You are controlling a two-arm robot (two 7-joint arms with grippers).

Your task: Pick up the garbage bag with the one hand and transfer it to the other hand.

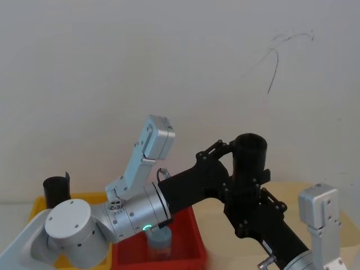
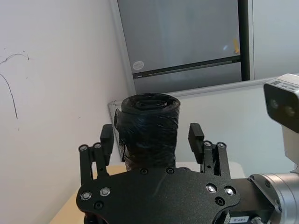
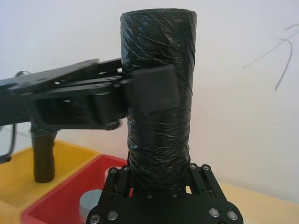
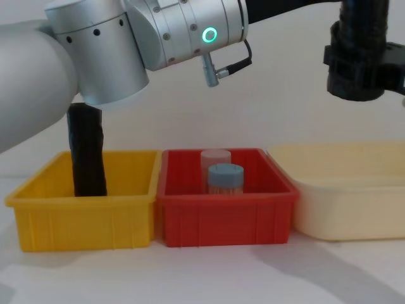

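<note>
The garbage bag (image 3: 159,70), a tight black roll with a flat top, stands upright in the air above the bins. My right gripper (image 3: 159,175) is shut on its lower end and holds it from below (image 1: 247,197). My left gripper (image 2: 152,133) reaches in from the left, its fingers (image 2: 196,135) standing on either side of the roll's upper half with small gaps, so it is open. From the chest camera the bag (image 4: 361,31) hangs at the top right.
A second black roll (image 4: 85,152) with a loose corner stands in the yellow bin (image 4: 82,215). The red bin (image 4: 224,215) holds two capped cylinders (image 4: 226,177). A cream tray (image 4: 348,202) sits to the right. A white wall stands close behind.
</note>
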